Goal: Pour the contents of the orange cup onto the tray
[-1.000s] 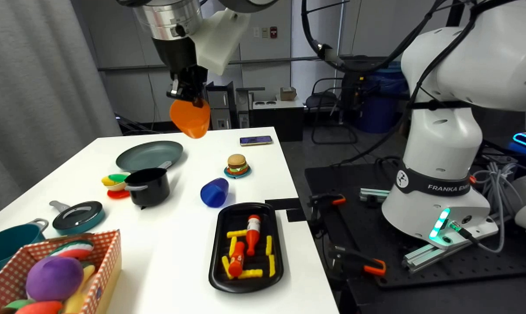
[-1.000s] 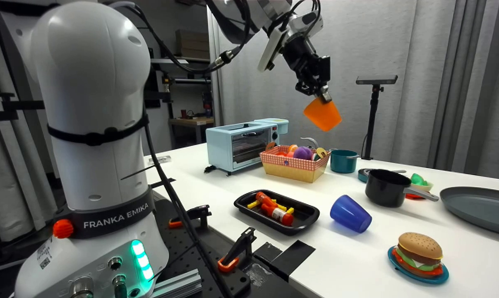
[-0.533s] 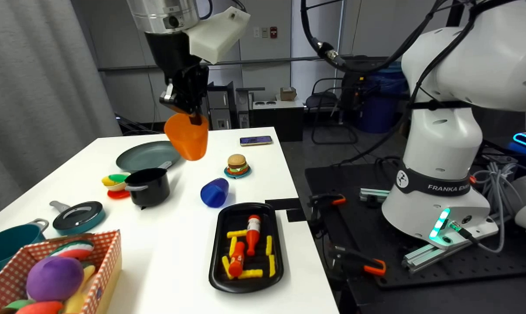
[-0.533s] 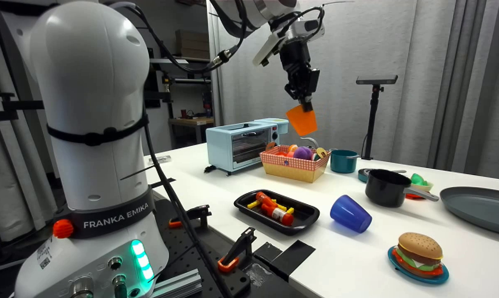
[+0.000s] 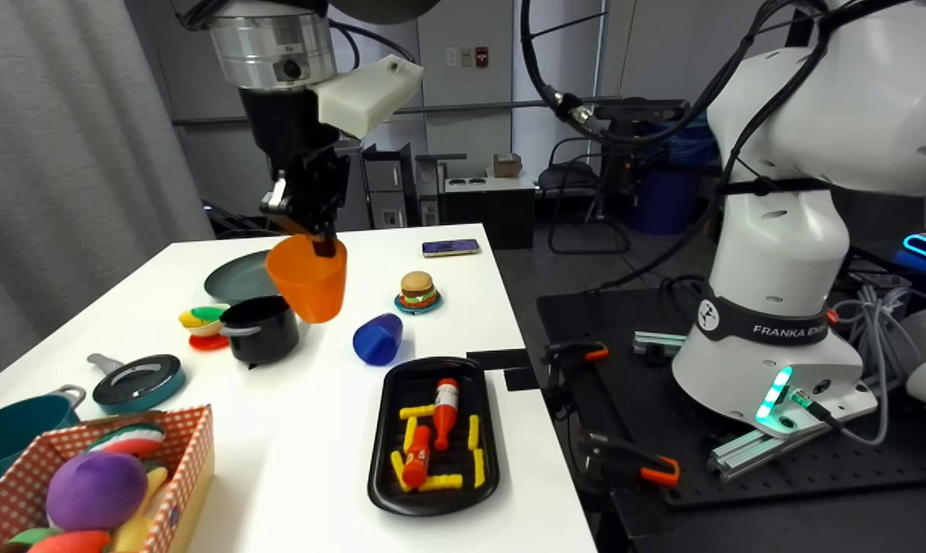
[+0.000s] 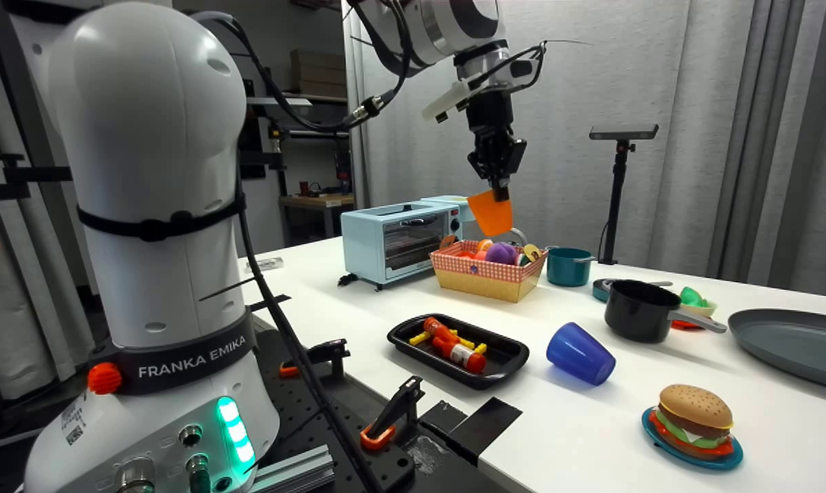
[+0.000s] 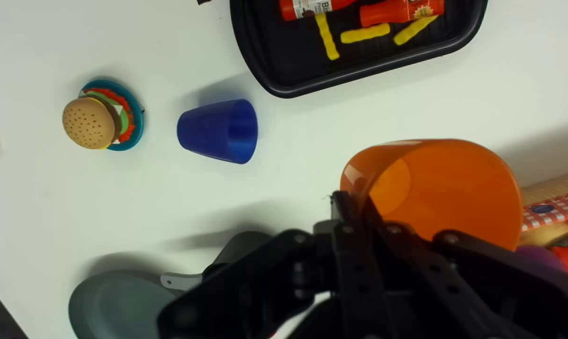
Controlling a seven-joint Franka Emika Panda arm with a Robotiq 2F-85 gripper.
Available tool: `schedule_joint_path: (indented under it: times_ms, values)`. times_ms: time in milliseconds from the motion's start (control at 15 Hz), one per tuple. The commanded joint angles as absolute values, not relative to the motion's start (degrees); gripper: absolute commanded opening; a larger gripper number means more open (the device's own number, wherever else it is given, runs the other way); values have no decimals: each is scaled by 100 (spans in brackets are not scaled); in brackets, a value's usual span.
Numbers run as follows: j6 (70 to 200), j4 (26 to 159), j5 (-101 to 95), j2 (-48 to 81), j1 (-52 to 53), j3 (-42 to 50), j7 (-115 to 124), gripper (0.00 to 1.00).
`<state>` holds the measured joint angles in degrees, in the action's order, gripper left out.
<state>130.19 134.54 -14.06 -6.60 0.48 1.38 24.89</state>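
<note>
Just beside tray [image 5: 457, 461], blue cup [image 5: 378, 339]

The cup [image 5: 309, 286] is orange, tray [image 5: 417, 384] black and basket trim [image 6: 496, 272] red-checked.

I face 1 white table [image 5: 302, 453], bearing: 1 black rectangular tray [image 5: 409, 380], on the side nearer me; 1 blue cup [image 6: 581, 354], on its side, just beside the tray; 1 phone [image 5: 451, 247], flat; 1 small teal plate [image 6: 716, 464]; 1 grey round dish [image 6: 796, 346]; 1 black pot [image 5: 256, 346], upright, near the dish; 1 shallow teal pan [image 5: 140, 388]; 1 teal pot [image 6: 569, 268]; 1 checked basket [image 6: 478, 284]; 1 pale-blue toaster oven [image 6: 406, 243]; black strips [image 6: 485, 423], near the tray.
</note>
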Motion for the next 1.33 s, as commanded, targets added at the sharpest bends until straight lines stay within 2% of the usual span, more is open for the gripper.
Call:
schedule_joint_path:
  times_ms: [0,1267]
  values:
    - [13457,13333,-1147,-292,-61,121,2074,1]
    - [14821,13188,-854,1051,-58,150,1236,1]
